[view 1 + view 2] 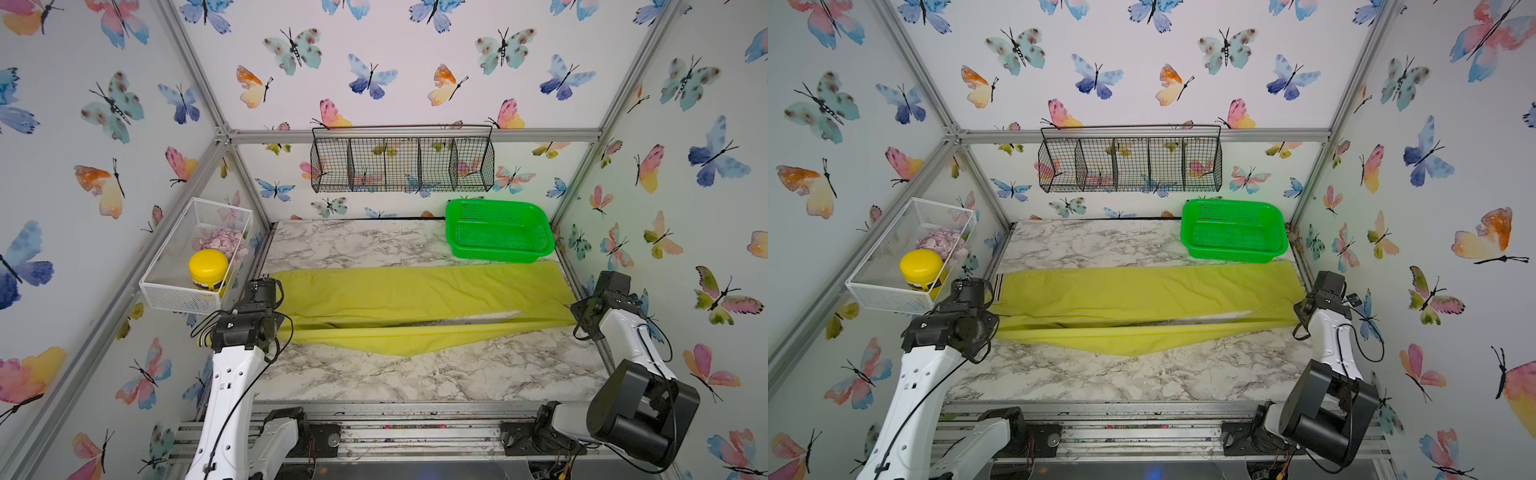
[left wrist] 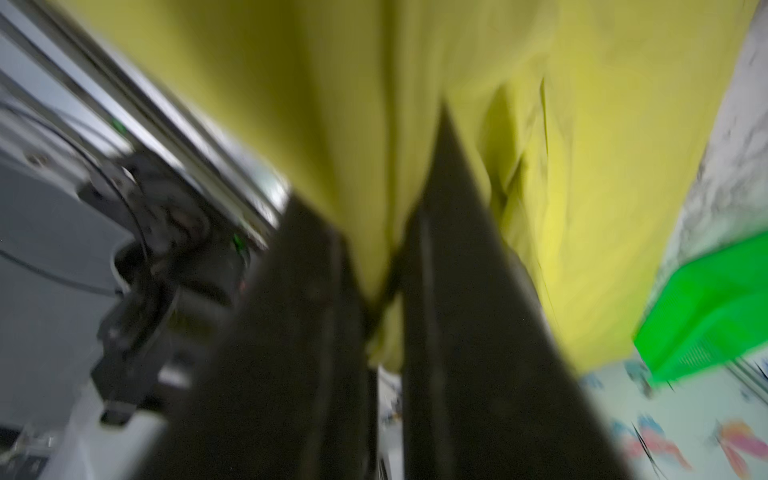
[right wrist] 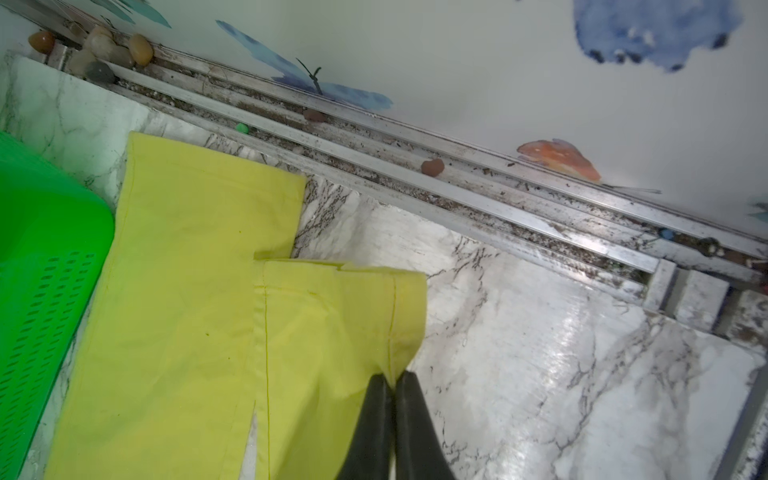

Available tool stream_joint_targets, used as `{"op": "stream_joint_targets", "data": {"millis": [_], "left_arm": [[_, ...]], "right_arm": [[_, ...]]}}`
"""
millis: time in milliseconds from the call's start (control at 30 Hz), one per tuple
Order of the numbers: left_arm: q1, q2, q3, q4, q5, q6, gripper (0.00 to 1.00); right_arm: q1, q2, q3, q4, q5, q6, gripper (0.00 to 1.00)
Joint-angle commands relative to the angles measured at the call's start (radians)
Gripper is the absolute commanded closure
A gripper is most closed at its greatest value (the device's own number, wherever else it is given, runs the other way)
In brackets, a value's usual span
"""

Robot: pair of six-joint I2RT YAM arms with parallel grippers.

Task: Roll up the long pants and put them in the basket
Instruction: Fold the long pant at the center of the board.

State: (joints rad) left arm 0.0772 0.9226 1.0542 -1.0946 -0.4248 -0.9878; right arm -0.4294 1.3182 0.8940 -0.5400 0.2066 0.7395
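Yellow-green long pants [image 1: 415,291] lie lengthwise across the counter [image 1: 415,382], waist left, hems right. Left end effector [image 2: 386,291] pinches cloth at the waist end. Right end effector [image 3: 392,378] pinches the near leg's hem.

The long pants [image 1: 415,291] lie across the table [image 1: 415,374], basket [image 1: 498,251] behind.

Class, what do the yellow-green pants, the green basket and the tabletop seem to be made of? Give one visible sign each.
The long pants: thin matte woven cloth; it creases and shows stitched hems. The green basket: smooth moulded plastic with slotted walls. The tabletop: marble-patterned, glossy with glare; stone or printed film, I cannot tell.
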Motion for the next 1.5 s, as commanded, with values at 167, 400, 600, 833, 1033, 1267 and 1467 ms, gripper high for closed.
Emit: {"op": "stream_joint_targets", "data": {"millis": [167, 400, 600, 833, 1033, 1267, 1467], "left_arm": [[0.03, -0.123, 0.116, -0.03, -0.413, 0.059, 1.0], [0.03, -0.106, 0.093, 0.012, -0.402, 0.078, 1.0], [0.03, -0.081, -0.028, 0.11, -0.33, 0.056, 1.0], [0.03, -0.001, -0.104, 0.189, -0.328, 0.03, 1.0], [0.031, 0.077, -0.061, 0.245, -0.333, 0.006, 1.0], [0.03, 0.169, -0.034, 0.308, -0.333, 0.004, 1.0], [0.03, 0.221, -0.046, 0.419, -0.31, 0.006, 1.0]], "right_arm": [[-0.018, -0.045, 0.078, 0.012, 0.168, 0.018, 0.96], [-0.018, -0.066, 0.104, 0.031, 0.155, 0.054, 0.96], [-0.018, -0.042, 0.171, 0.054, 0.184, 0.047, 0.96], [-0.019, -0.008, 0.21, 0.084, 0.178, 0.059, 0.96], [-0.018, 0.035, 0.243, 0.114, 0.195, 0.051, 0.96], [-0.018, 0.082, 0.276, 0.147, 0.191, 0.057, 0.96], [-0.018, 0.137, 0.314, 0.167, 0.163, 0.08, 0.96]]}}
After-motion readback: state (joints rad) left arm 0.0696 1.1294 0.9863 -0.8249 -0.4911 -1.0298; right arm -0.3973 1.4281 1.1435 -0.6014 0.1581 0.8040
